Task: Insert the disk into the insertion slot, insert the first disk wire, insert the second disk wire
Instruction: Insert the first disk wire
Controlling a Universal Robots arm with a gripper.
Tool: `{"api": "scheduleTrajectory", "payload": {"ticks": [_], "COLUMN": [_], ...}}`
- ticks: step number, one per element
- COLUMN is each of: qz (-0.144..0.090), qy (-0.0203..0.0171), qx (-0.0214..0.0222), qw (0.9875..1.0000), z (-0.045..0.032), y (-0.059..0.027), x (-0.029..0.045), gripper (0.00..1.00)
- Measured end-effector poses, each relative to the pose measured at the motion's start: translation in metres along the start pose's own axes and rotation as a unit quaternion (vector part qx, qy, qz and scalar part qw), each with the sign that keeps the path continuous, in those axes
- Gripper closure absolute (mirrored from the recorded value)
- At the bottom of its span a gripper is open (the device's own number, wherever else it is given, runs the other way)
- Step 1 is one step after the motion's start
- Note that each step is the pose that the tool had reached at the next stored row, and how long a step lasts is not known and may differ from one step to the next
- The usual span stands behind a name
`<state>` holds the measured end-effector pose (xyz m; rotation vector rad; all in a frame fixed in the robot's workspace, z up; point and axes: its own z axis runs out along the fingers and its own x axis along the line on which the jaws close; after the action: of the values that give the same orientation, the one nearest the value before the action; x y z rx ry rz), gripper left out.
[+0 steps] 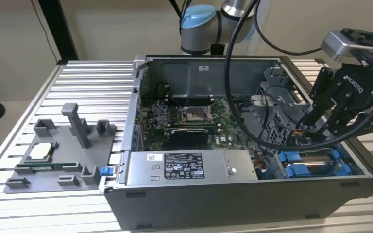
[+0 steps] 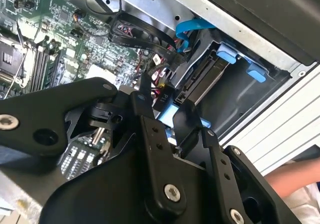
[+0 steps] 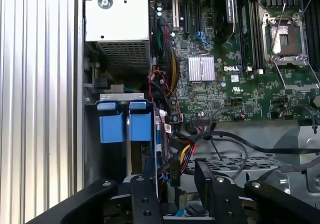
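One black end effector [image 1: 302,132] reaches into the open computer case [image 1: 238,204], at about 4 o'clock in the exterior view. Its fingers [image 3: 145,199] stand parted around a black wire connector [image 3: 175,170] with red and yellow leads, and no firm pinch is visible. Just beyond, the disk [image 1: 317,165] already sits in the drive bay, clipped in its blue frame [image 3: 140,126]. Seating the connector well likely means holding it square to the disk's socket, pressing straight and keeping loose cables aside. The case also holds a motherboard [image 1: 193,116] at centre and a power-supply box [image 1: 183,167] at 6 o'clock. At 9 o'clock on the tabletop [image 1: 89,82], a grey tray [image 1: 47,178] carries a square chip [image 1: 41,151].
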<state>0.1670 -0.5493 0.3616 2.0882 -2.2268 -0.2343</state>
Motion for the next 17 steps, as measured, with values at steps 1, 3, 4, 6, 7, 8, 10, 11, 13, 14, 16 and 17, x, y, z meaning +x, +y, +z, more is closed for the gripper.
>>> {"api": "scheduleTrajectory", "payload": {"ticks": [1,3,4,6,7,8,10,11,13,14,16,17], "qz": [0.000,0.000,0.000,0.000,0.000,0.000,0.000,0.000,0.000,0.000,0.000,0.000], "qy": [0.0000,0.0000,0.0000,0.0000,0.0000,0.0000,0.0000,0.0000,0.0000,0.0000,0.0000,0.0000], "qx": [0.0000,0.0000,0.0000,0.0000,0.0000,0.0000,0.0000,0.0000,0.0000,0.0000,0.0000,0.0000], "qw": [1.0000,1.0000,1.0000,1.0000,1.0000,1.0000,1.0000,1.0000,1.0000,1.0000,1.0000,1.0000], "z": [0.0000,0.0000,0.0000,0.0000,0.0001,0.0001,0.0001,0.0001,0.0001,0.0001,0.0001,0.0001], "y": [0.0000,0.0000,0.0000,0.0000,0.0000,0.0000,0.0000,0.0000,0.0000,0.0000,0.0000,0.0000], "x": [0.0000,0.0000,0.0000,0.0000,0.0000,0.0000,0.0000,0.0000,0.0000,0.0000,0.0000,0.0000], "gripper": [0.00,0.00,1.00,1.00,1.00,1.00,1.00,1.00,1.00,1.00,1.00,1.00]}}
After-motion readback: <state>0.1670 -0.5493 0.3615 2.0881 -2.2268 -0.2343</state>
